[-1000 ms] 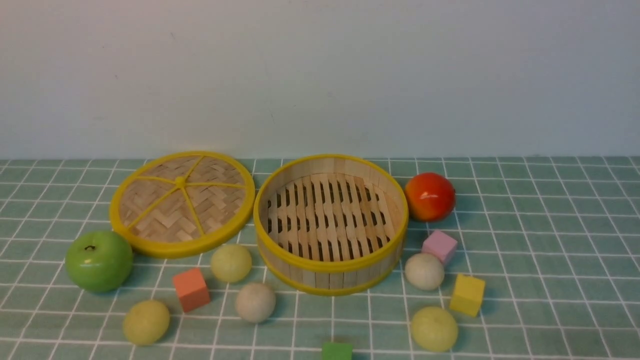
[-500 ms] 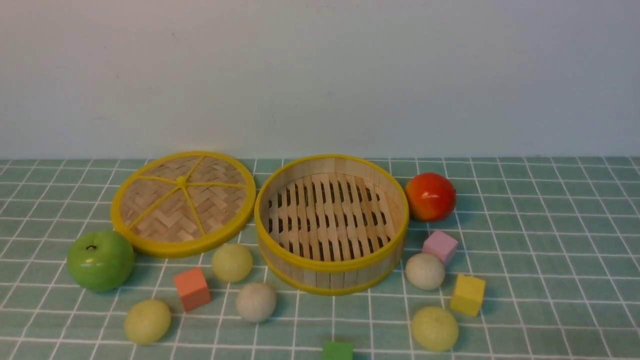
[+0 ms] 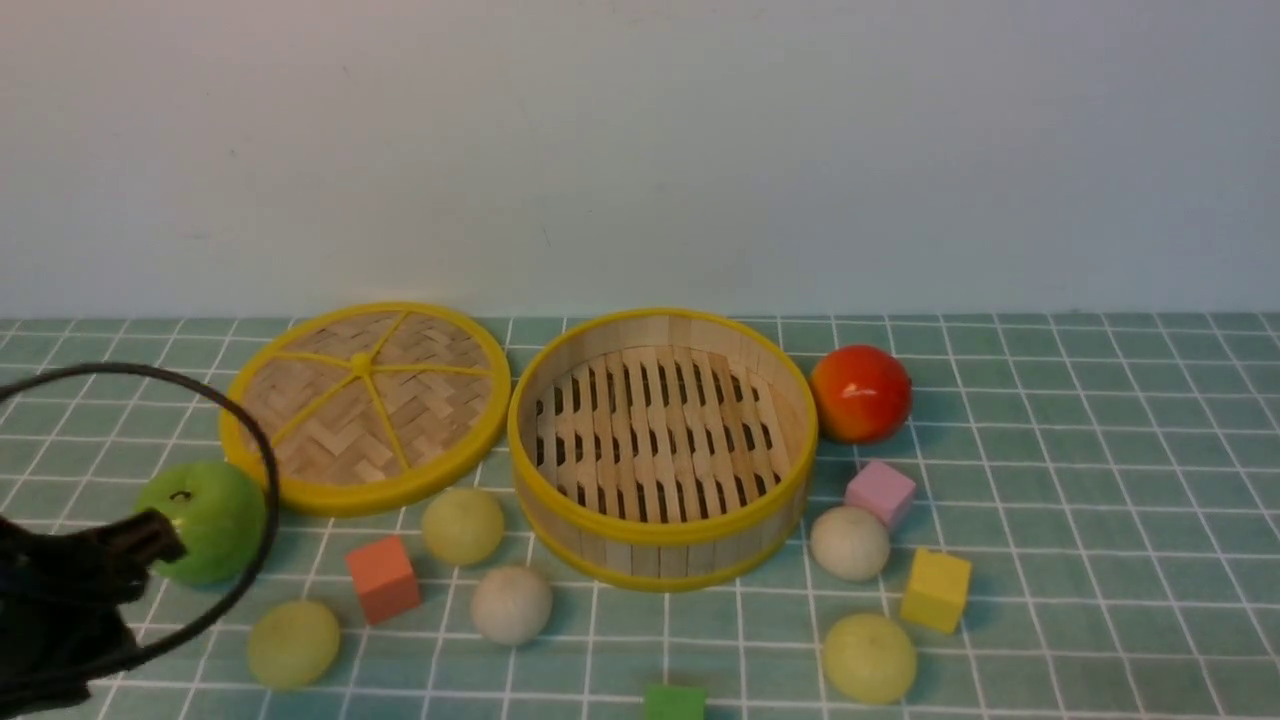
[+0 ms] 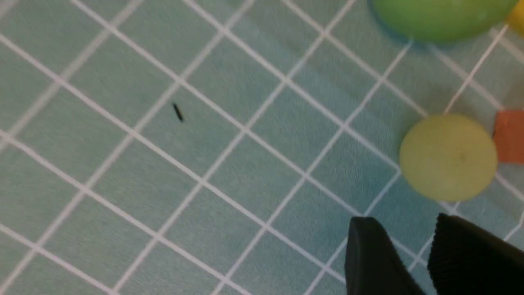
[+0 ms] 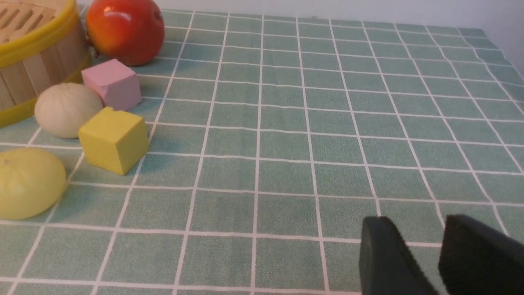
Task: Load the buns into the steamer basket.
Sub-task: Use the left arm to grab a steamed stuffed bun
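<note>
The left gripper (image 4: 403, 223) hung slightly parted, holding nothing — a yellow-green bun (image 4: 448, 157) near its tips. The right gripper (image 5: 413, 221) was likewise parted, empty. All five buns (image 3: 849, 543) lay on the cloth (image 3: 1100, 450) outside the steamer basket (image 3: 662, 530).

A plain, pale grey-white wall (image 3: 640, 150) stands behind the desk (image 3: 1150, 690), which is covered by a sea-green tablecloth (image 3: 1100, 450) gridded with thin white lines, evenly lit.

The left arm (image 3: 60, 590) hangs over the near left corner of the table (image 3: 1100, 430). The left gripper (image 4: 405, 224) and right gripper (image 5: 415, 224) both hold their jaws slightly apart, empty.
</note>
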Controlling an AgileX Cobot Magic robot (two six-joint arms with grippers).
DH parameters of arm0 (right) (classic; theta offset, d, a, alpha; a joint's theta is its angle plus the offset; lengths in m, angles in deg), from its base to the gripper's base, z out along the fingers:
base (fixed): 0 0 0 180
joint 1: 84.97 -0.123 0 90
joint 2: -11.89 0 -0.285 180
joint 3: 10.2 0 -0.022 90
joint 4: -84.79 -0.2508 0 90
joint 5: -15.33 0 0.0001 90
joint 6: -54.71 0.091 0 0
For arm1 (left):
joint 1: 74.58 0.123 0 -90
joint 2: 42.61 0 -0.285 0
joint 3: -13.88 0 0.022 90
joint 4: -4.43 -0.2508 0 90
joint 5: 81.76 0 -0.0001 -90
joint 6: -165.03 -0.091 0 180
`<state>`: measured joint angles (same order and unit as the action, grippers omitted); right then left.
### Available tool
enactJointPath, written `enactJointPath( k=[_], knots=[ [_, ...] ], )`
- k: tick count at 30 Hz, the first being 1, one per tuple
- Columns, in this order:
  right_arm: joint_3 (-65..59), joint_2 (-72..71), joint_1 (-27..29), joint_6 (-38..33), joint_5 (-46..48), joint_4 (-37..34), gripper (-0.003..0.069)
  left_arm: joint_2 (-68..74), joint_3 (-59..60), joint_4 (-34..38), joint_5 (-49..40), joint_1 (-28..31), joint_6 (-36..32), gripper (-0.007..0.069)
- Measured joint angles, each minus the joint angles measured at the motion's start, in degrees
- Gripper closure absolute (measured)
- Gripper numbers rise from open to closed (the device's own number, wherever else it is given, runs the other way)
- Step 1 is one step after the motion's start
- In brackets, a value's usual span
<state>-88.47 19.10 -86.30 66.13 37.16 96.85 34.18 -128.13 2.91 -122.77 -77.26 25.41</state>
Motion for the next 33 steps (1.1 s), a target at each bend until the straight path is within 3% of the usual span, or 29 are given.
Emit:
enactJointPath(
  k=[4,6,14,33],
  knots=[
    [0.0,0.0,0.0,0.0,0.0,0.0,0.042,11.16,-7.69,7.33,-3.14,-3.37,-15.45,0.0386],
    [0.0,0.0,0.0,0.0,0.0,0.0,0.042,14.27,-11.19,7.47,-4.32,-5.0,-16.98,0.0386],
    [0.0,0.0,0.0,0.0,0.0,0.0,0.042,26.29,-24.13,-1.19,-11.15,-8.63,-9.09,0.0386],
    [0.0,0.0,0.0,0.0,0.0,0.0,0.042,35.02,-25.36,-1.33,-9.11,-8.63,-8.28,0.0388]
  ],
)
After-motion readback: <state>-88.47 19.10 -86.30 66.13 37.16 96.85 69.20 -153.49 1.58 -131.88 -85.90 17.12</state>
